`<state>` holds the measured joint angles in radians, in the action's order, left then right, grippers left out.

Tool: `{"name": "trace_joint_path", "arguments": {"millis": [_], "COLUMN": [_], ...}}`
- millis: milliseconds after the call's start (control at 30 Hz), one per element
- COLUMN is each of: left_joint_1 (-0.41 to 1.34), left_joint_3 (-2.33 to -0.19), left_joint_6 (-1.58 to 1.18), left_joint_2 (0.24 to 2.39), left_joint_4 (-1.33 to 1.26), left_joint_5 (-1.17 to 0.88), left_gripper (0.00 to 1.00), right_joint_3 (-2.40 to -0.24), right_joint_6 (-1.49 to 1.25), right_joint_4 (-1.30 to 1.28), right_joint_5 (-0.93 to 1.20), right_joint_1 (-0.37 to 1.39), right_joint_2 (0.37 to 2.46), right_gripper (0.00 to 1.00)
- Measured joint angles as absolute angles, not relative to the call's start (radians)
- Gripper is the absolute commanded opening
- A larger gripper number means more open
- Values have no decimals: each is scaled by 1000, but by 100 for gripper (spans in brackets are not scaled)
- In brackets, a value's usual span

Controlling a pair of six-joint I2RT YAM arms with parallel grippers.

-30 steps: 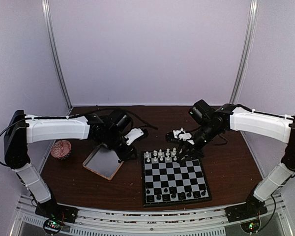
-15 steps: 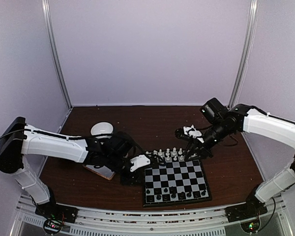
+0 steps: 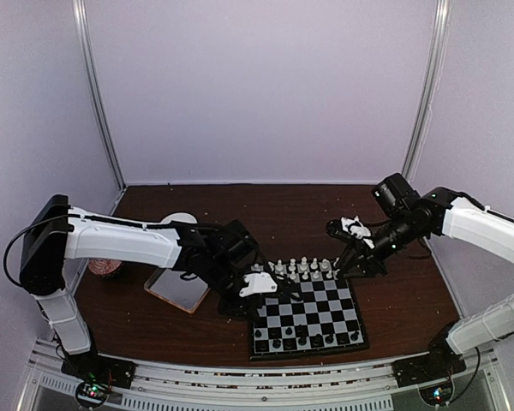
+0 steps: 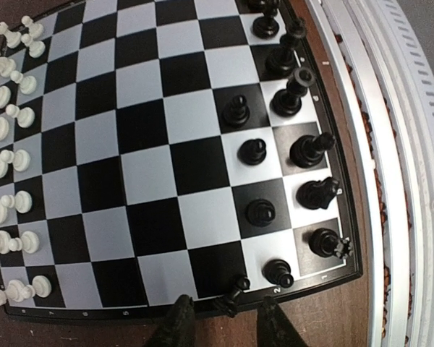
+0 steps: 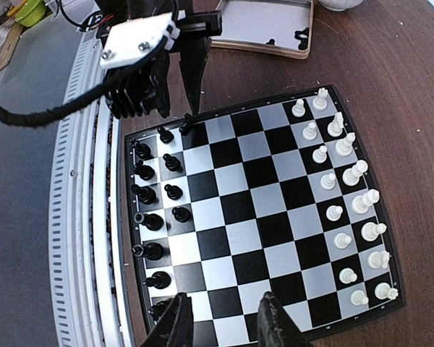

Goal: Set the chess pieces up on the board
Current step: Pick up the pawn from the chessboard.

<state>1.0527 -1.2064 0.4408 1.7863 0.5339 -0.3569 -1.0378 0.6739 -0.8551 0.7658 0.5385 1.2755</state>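
Black-and-grey board [image 4: 195, 166] near counter's [image 3: 403, 295] front edge: white chess pieces [image 5: 334, 213] look fully ranked, black pawns [image 4: 260, 212] partly outstanding; left gripper [image 4: 224, 312] narrow about a tilted black pawn [image 4: 231, 293], grip unclear; right gripper [image 5: 223, 312] spread, empty, above.

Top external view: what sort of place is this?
Likely a lab robot cell: plain enclosure walls, left arm and right arm mounted on a metal rail, chessboard on a brown table.

Black-and-grey checked board [image 4: 152, 173], glossy black pieces [image 4: 252, 150], white pieces [image 4: 0, 129]
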Motion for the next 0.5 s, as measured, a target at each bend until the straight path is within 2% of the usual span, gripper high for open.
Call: {"name": "trace_joint_path", "arguments": {"millis": [500], "left_joint_1": [1053], "left_joint_3": [-1208], "left_joint_6": [507], "left_joint_2": [1821], "left_joint_4": [600], "left_joint_5": [-355], "left_gripper": [30], "right_joint_3": [-1038], "right_joint_6": [678], "right_joint_4": [-855], "right_joint_5": [786], "right_joint_1": [538], "right_joint_2": [1307], "right_gripper": [33]}}
